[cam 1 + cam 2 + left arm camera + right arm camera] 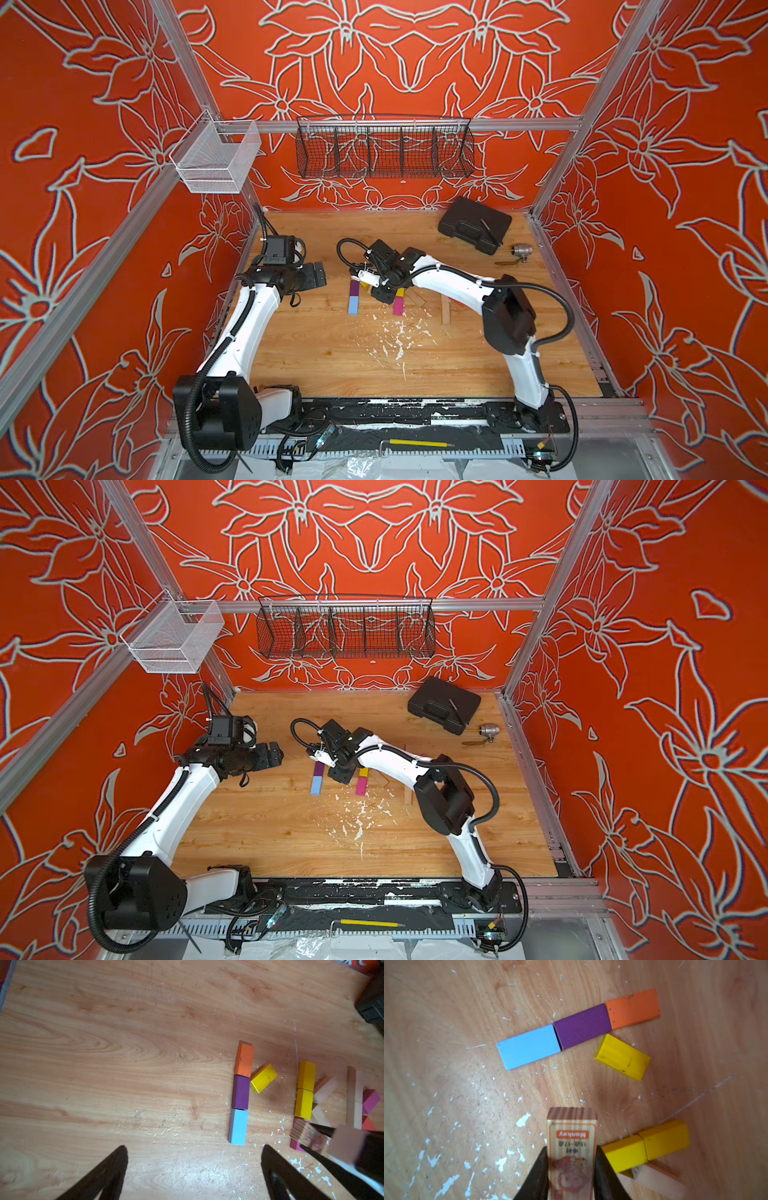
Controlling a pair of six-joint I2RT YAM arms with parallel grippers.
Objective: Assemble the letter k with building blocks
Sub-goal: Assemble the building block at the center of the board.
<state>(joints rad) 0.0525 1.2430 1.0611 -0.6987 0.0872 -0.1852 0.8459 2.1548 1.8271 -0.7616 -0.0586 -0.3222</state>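
Note:
Three building blocks lie end to end in a straight row: orange (pixel 633 1008), purple (pixel 582 1026) and light blue (pixel 529 1047). A yellow block (pixel 623 1057) lies slanted beside the purple one, its corner close to the row. My right gripper (pixel 572 1151) is shut on a plain wood block with a printed monkey (pixel 572 1136) and holds it above the table, a little way from the row. In a top view the right gripper (pixel 382 295) hangs just right of the row (pixel 353 305). My left gripper (pixel 195 1147) is open with nothing in it, left of the row.
Two yellow blocks (pixel 305 1088) with plain wood blocks (pixel 325 1089) lie right of the row. Further right are a wood strip (pixel 354 1097) and magenta (pixel 371 1100) and red pieces. A black case (pixel 473 224) and a silver fitting (pixel 521 250) sit at the back right. White flecks (pixel 399 336) dot the table.

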